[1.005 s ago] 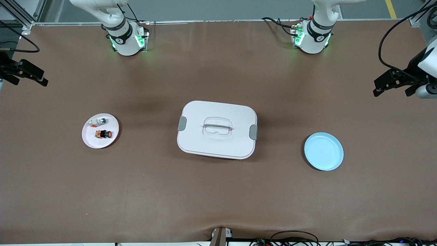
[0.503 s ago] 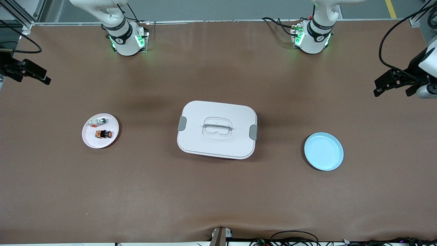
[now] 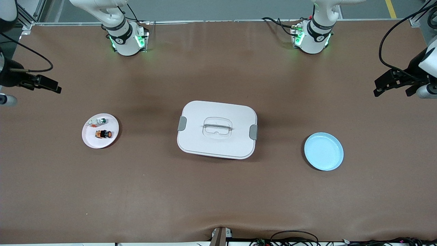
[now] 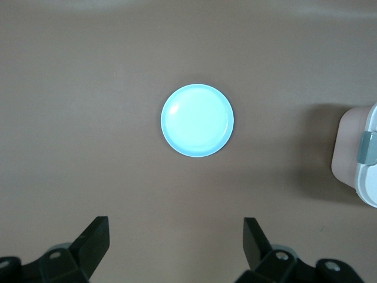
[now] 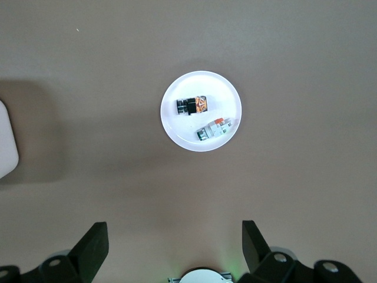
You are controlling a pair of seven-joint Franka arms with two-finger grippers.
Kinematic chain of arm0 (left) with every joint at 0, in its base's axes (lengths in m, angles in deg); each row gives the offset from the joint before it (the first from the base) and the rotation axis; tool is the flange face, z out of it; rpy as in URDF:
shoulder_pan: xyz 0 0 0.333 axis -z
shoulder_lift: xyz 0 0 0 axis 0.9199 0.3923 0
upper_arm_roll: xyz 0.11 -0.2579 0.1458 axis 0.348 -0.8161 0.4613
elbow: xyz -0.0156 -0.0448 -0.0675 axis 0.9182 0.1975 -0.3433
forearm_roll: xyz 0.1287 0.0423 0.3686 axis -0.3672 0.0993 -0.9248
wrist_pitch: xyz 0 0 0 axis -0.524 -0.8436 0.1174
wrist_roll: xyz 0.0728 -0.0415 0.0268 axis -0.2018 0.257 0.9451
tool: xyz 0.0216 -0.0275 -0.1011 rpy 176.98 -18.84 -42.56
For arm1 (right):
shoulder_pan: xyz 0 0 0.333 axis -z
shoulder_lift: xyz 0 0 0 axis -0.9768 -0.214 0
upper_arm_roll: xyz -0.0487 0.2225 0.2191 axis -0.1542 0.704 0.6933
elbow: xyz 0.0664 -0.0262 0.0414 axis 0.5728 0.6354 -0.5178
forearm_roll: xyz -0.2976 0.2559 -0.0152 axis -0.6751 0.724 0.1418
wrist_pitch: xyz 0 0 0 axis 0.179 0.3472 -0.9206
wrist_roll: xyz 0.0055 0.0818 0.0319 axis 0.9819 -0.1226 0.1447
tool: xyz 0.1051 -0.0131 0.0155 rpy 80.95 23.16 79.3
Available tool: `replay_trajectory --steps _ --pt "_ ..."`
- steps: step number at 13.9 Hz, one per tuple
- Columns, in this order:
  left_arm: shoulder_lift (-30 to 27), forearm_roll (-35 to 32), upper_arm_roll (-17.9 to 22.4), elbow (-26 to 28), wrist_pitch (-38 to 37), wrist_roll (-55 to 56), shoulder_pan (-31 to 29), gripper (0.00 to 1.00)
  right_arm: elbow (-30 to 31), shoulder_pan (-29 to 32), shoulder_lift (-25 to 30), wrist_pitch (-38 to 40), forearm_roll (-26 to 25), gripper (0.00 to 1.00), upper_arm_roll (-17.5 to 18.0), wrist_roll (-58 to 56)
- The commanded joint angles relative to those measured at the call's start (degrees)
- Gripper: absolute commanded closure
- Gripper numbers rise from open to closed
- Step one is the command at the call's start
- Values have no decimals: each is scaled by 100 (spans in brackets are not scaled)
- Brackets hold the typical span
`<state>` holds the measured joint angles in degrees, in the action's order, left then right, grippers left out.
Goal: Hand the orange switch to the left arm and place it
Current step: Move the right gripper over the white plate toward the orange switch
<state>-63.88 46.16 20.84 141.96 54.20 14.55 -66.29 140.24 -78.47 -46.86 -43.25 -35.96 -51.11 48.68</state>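
The orange switch (image 3: 103, 134) lies on its side on a pink plate (image 3: 94, 140) toward the right arm's end of the table; the right wrist view shows the switch (image 5: 192, 105) on that plate (image 5: 188, 134) too. The white box (image 3: 217, 129) stands mid-table between the two plates. My right gripper (image 3: 51, 86) hangs open and empty, high over the table's edge at the right arm's end, its fingertips (image 5: 94, 239) wide apart. My left gripper (image 3: 378, 87) waits open and empty, high over the left arm's end of the table.
A small silver-white part (image 3: 99, 121) shares the pink plate with the switch. A light blue plate (image 3: 323, 151) lies empty toward the left arm's end and shows in the left wrist view (image 4: 197, 120). The box's clipped end (image 4: 360, 154) shows there as well.
The right gripper has swung in over the table, toward the pink plate. The left arm, the switch and the box have not moved.
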Motion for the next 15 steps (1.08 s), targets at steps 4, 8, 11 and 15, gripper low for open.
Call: replay_trajectory --steps 4,8,11,15 --pt "30 63 8 -133 -107 -139 -17 0 -476 82 -943 154 21 0 25 30" --pt "30 54 -1 -133 -107 -122 -8 0 -485 83 -1138 84 21 0 25 3" --pt "47 63 -9 -229 -107 -122 -8 0 -328 -23 -1147 -134 21 0 34 38" --pt "47 63 -1 -221 -107 -130 -26 0 348 30 -1121 -1117 39 0 34 38"
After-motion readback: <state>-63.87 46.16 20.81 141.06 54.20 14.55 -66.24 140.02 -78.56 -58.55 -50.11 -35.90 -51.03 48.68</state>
